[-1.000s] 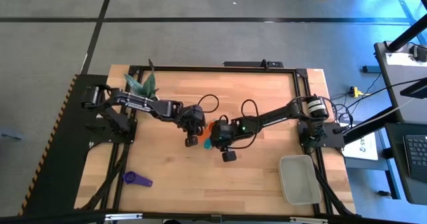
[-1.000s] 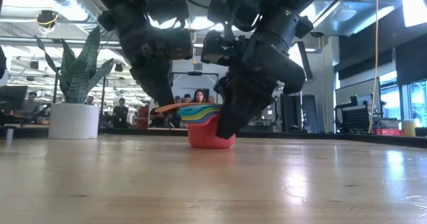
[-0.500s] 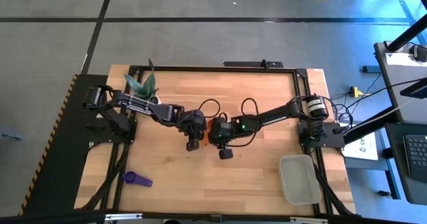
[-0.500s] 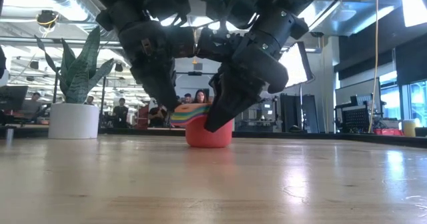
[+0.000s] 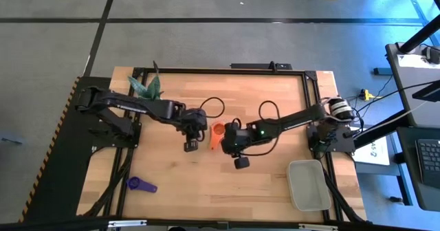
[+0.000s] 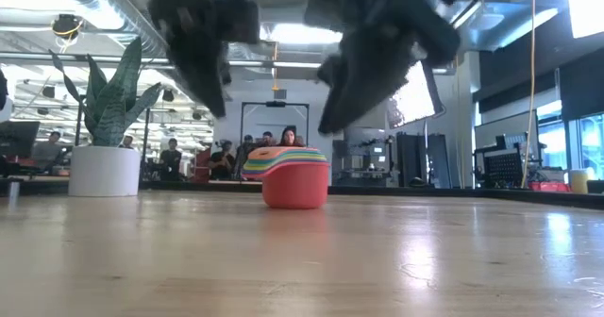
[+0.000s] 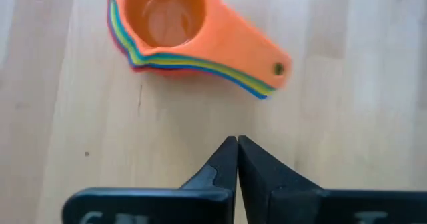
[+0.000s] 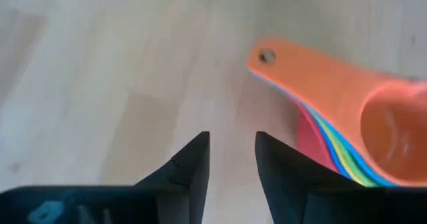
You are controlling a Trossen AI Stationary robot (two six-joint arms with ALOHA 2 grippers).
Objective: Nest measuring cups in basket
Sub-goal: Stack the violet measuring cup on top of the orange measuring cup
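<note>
Several measuring cups stand nested in one stack (image 5: 217, 135) mid-table, orange on top, red at the bottom (image 6: 294, 187), handles fanned together (image 7: 257, 57). The stack's base rests on the wood. A purple cup (image 5: 141, 185) lies alone near the table's near-left corner. The basket (image 5: 308, 184) sits at the near-right corner. My left gripper (image 5: 191, 140) hovers just left of the stack, shut (image 7: 237, 144). My right gripper (image 5: 237, 155) hovers to the stack's near right, open by a narrow gap (image 8: 232, 144). Both are raised above the stack (image 6: 288, 166).
A white plant pot (image 6: 104, 171) with a green plant (image 5: 148, 86) stands at the table's far-left corner. Bare wood lies between the stack and the basket. People sit in the room behind the table.
Both grippers were pressed close around the stack half a second ago. They have since risen and drawn apart, the left toward the table's left, the right toward the near right. The stack stays upright on the table.
</note>
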